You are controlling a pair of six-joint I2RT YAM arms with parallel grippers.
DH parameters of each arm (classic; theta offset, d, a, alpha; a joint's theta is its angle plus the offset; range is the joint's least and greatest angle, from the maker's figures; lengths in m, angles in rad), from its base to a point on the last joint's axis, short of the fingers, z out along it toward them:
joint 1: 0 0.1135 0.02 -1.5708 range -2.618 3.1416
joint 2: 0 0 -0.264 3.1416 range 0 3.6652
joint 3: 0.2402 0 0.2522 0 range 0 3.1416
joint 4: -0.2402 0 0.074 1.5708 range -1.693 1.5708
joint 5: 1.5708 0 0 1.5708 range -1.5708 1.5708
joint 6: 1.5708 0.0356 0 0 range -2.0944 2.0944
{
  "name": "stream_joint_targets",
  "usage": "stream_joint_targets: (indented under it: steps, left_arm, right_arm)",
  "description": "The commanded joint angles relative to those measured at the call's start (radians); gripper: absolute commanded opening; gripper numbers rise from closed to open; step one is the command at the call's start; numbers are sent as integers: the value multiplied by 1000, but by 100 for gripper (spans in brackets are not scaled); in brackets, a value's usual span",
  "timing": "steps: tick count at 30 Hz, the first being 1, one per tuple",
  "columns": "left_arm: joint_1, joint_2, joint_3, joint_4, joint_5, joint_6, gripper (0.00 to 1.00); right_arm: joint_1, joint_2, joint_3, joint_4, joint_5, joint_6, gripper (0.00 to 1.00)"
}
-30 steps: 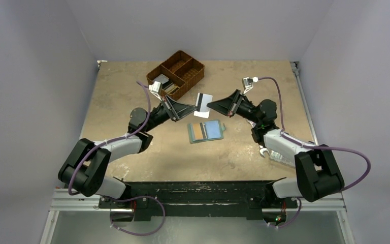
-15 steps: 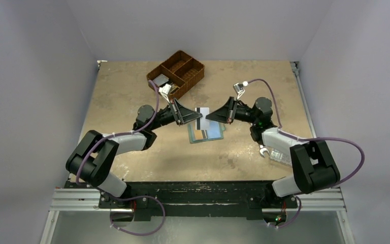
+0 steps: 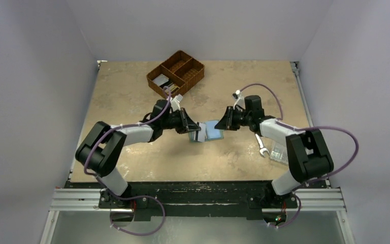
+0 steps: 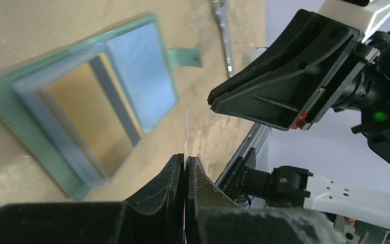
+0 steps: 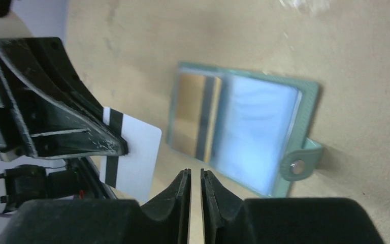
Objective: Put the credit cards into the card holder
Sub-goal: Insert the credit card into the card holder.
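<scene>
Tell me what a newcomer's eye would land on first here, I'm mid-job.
The two grippers meet nose to nose over the middle of the table: the left gripper pinches a white card with a black stripe, and the right gripper faces it, jaws slightly apart and empty. Just beneath them the teal card holder lies spread open. A brown basket sits at the far side.

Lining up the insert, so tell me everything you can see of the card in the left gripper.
The card is thin white plastic with a black magnetic stripe near its gripped edge, flat and unbent. The left gripper pinches that edge in shut jaws; the rest juts out free. It hangs in the air beside the open card holder, apparently not touching it. The right gripper, jaws slightly parted, faces it without contact.
</scene>
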State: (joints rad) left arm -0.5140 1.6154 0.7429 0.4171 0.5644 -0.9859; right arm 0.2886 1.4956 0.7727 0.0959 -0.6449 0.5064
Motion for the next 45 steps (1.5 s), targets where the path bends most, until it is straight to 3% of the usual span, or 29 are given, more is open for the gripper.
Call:
stream_joint_targets:
  steps: [1, 7, 17, 31, 45]
  left_arm:
    - [-6, 100, 79, -67, 1, 3, 0]
    - [-10, 214, 144, -81, 25, -28, 0]
    - [-9, 288, 175, -135, 13, -33, 0]
    - [-9, 381, 183, 34, 40, -63, 0]
    - [-9, 384, 133, 193, -63, -74, 0]
  right_arm:
    - [1, 89, 2, -4, 13, -61, 17]
    - [1, 155, 0, 27, 81, -64, 8]
    - [0, 213, -3, 35, 114, -54, 6]
    - [0, 232, -9, 40, 99, -52, 5]
    - [0, 232, -10, 45, 90, -51, 5]
